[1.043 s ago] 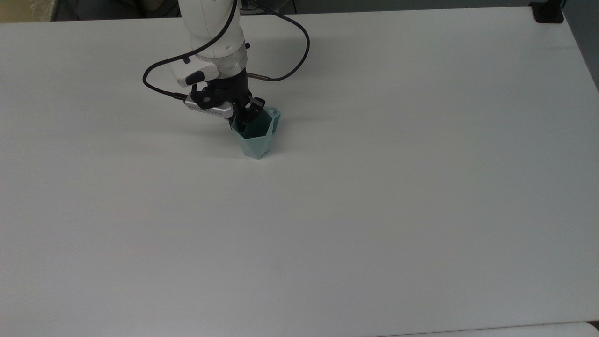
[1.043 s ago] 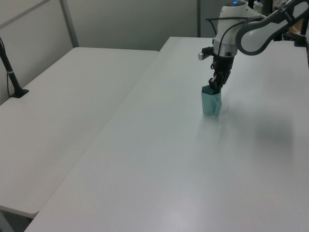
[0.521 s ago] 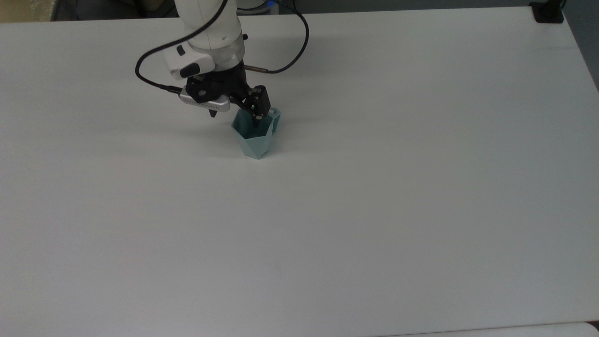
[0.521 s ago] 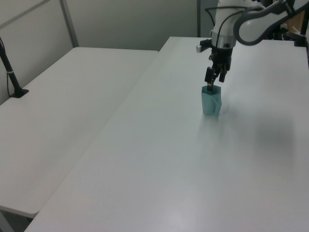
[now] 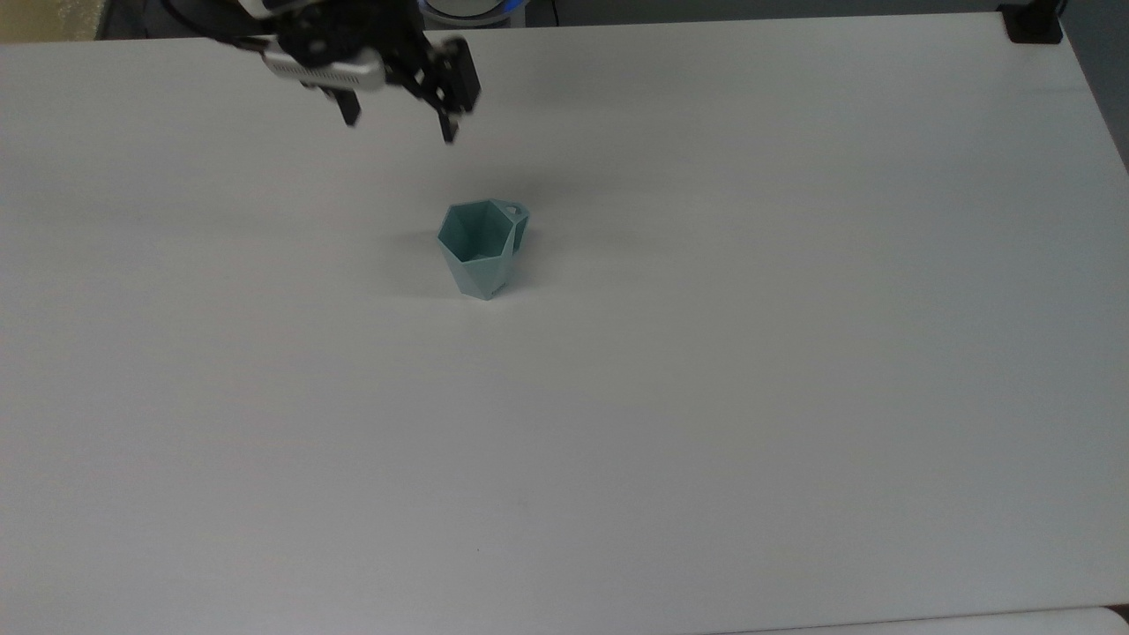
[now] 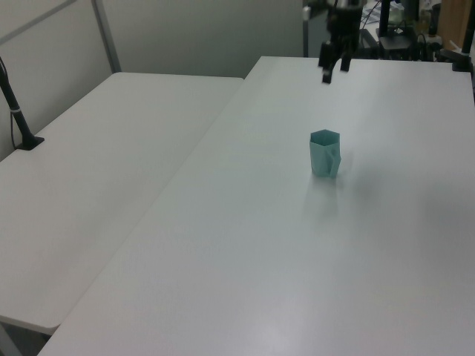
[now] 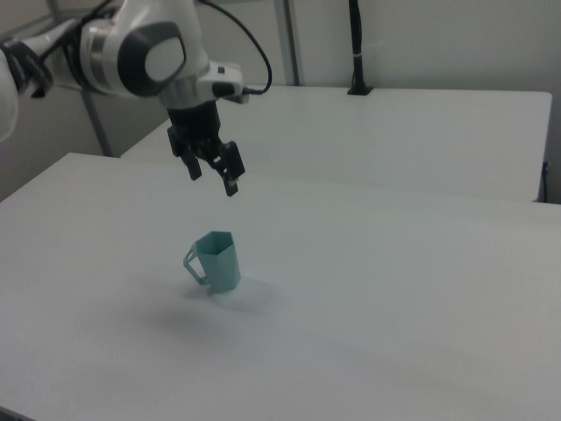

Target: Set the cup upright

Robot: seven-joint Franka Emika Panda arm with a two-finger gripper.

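On the white table (image 5: 794, 397), the teal faceted cup (image 5: 481, 250) stands upright, handle at the top view's right; the gripper (image 5: 401, 119) hangs above, fingers apart, empty. Task looks done.

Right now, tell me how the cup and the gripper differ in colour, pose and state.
The cup is pale teal-green; the gripper is black. The cup stands upright on the table, mouth up; the gripper hangs in the air above it, apart from it. The cup is empty inside; the gripper is open and holds nothing. Both are over the same white table.
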